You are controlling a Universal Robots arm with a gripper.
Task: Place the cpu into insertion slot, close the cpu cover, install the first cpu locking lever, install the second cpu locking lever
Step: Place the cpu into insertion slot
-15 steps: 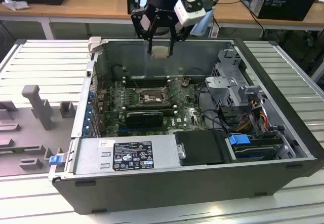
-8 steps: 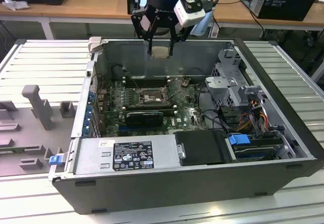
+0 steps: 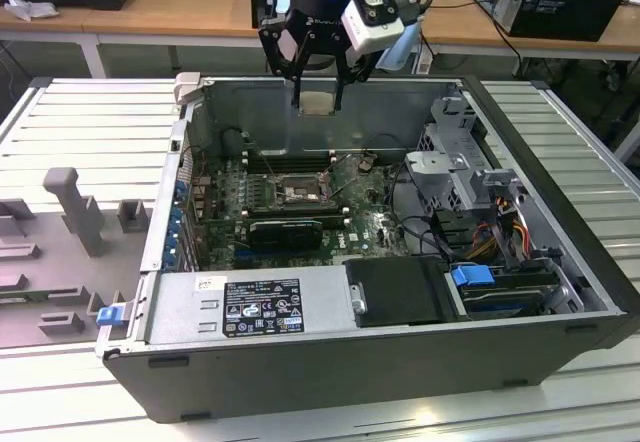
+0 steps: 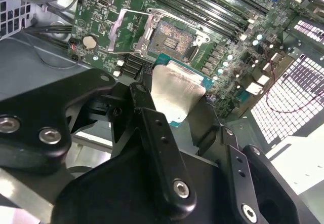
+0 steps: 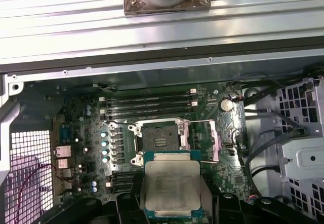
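Observation:
My gripper point(image 3: 318, 103) hangs over the inside of the open computer case point(image 3: 330, 347), shut on the cpu point(image 3: 318, 98), a flat silver-grey square chip held by its two edges. In both wrist views the cpu point(image 5: 172, 186) point(image 4: 174, 89) sits between the black fingers point(image 4: 144, 102), well above the motherboard. The insertion slot point(image 5: 161, 138) point(image 4: 172, 41) point(image 3: 297, 194) lies bare, with its dark pin field showing. The cpu cover point(image 5: 213, 140) point(image 4: 129, 29) is swung open and stands beside the slot.
Long black memory slots point(image 5: 147, 105) run beside the socket, and a black oblong card point(image 3: 285, 230) lies on its other side. A metal drive cage point(image 3: 450, 157) and loose cables point(image 3: 420, 224) fill the exterior view's right. Grey fixtures point(image 3: 75, 212) stand outside the case.

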